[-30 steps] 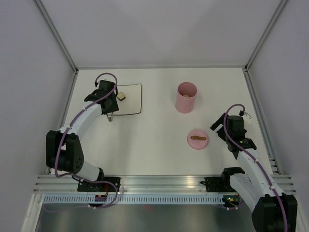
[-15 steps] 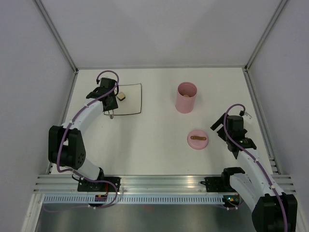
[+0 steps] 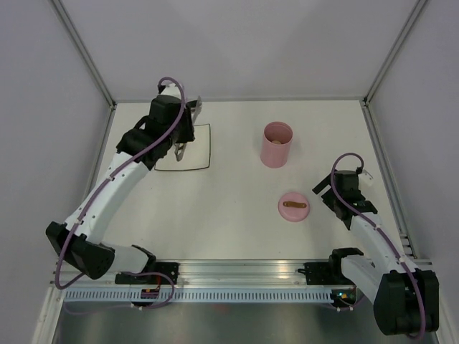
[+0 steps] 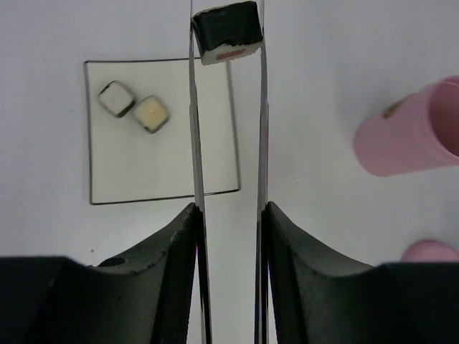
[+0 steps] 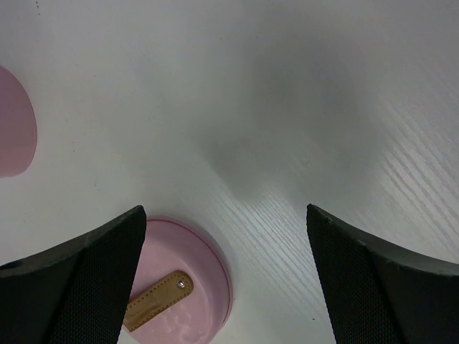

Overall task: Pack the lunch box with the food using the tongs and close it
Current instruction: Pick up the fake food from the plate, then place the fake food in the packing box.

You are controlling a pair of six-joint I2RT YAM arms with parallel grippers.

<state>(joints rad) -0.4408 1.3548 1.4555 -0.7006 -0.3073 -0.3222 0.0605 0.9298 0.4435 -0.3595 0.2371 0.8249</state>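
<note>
My left jaws clenched the tongs (image 4: pixel 262 143), which pinched one cube (image 4: pixel 228 32); two pieces (image 4: pixel 116 98) (image 4: pixel 150 113) waited on the plate (image 4: pixel 165 168), the lunch box (image 3: pixel 277 145) stood open, lid (image 3: pixel 294 207) aside, right jaws released.

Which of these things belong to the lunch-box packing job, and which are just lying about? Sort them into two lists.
Part of the job:
- tongs, squeezed in the left hand
- dark-edged cube pinched at their tips
- two cubes on the plate
- pink lunch box, open
- lid, lying on the table

Just there:
- the plate
- the table
</note>
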